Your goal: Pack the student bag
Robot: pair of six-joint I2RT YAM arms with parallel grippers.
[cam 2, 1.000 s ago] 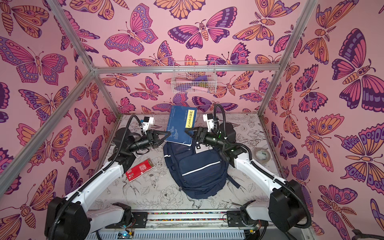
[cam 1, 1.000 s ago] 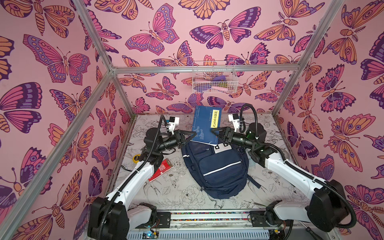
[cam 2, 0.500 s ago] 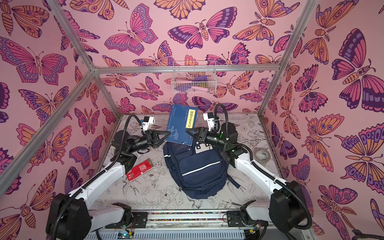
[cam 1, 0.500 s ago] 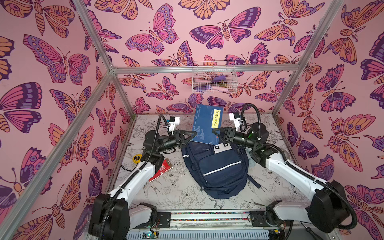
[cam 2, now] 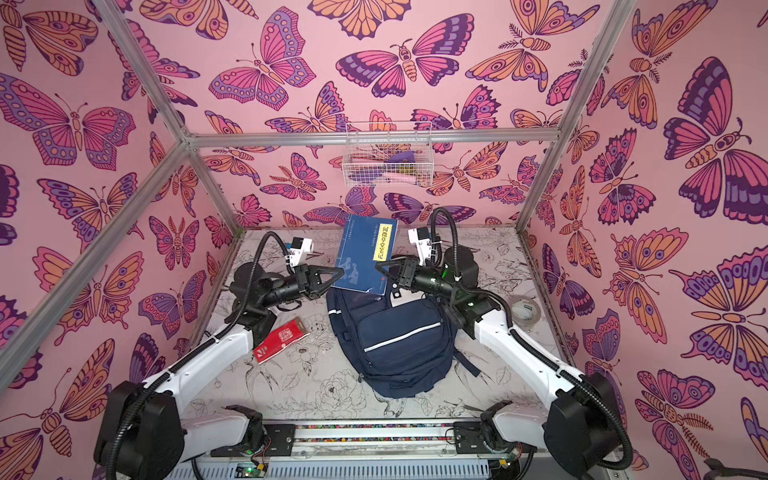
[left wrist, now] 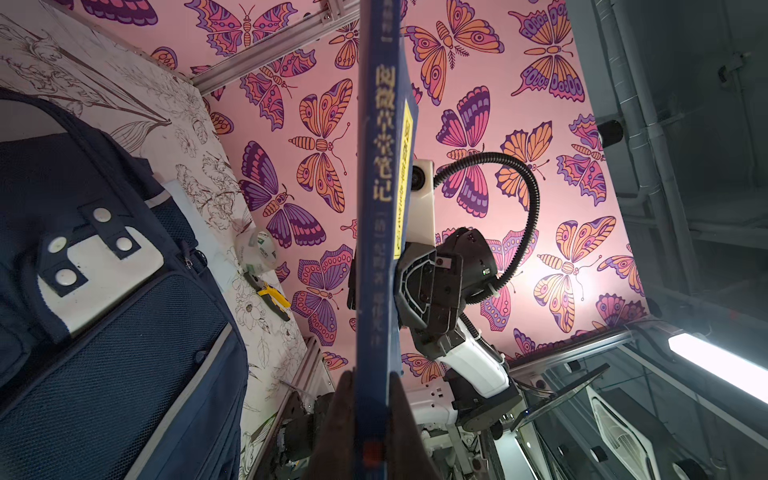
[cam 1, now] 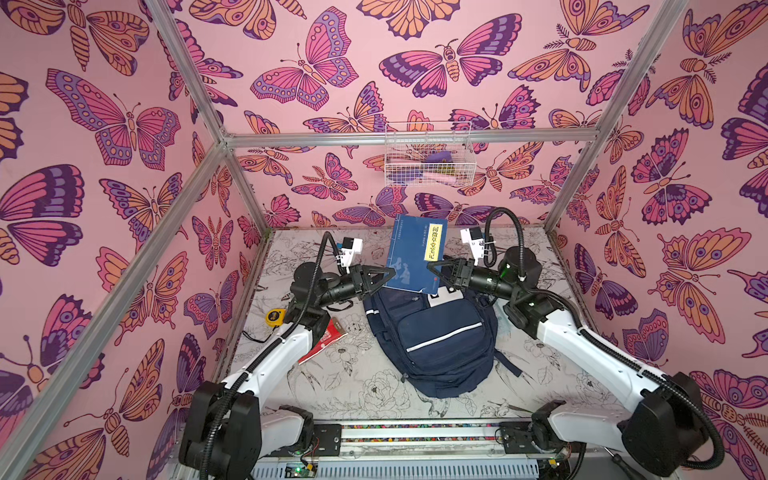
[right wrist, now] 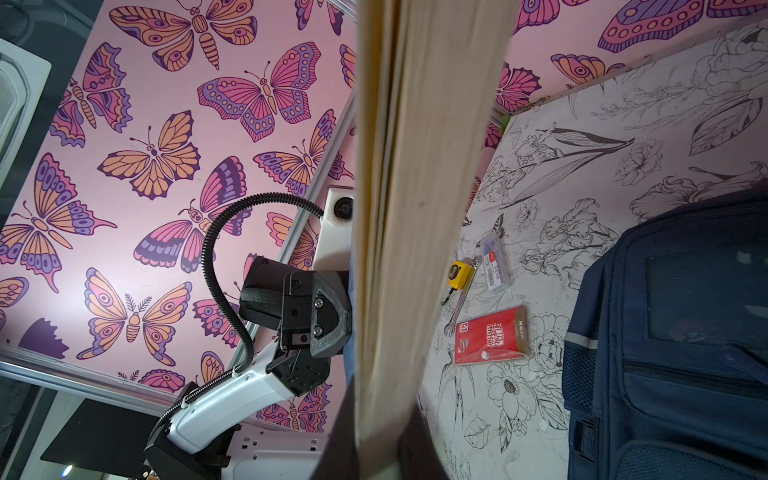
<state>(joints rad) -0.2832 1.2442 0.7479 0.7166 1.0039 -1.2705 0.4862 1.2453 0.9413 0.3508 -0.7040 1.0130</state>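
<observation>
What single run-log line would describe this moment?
left end effector: shut on blue book | right end effector: shut on blue book | blue book: held up at student bag top end | student bag: on table

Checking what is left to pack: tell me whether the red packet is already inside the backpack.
No, in a top view the red packet lies flat on the table, apart from the backpack.

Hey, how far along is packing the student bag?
Done: nothing visibly packed in the student bag yet. In hand: the left gripper and right gripper both clamp the blue book by the bag's top end. Left: getting it inside; the red packet and yellow tape measure lie beside the bag.
</observation>
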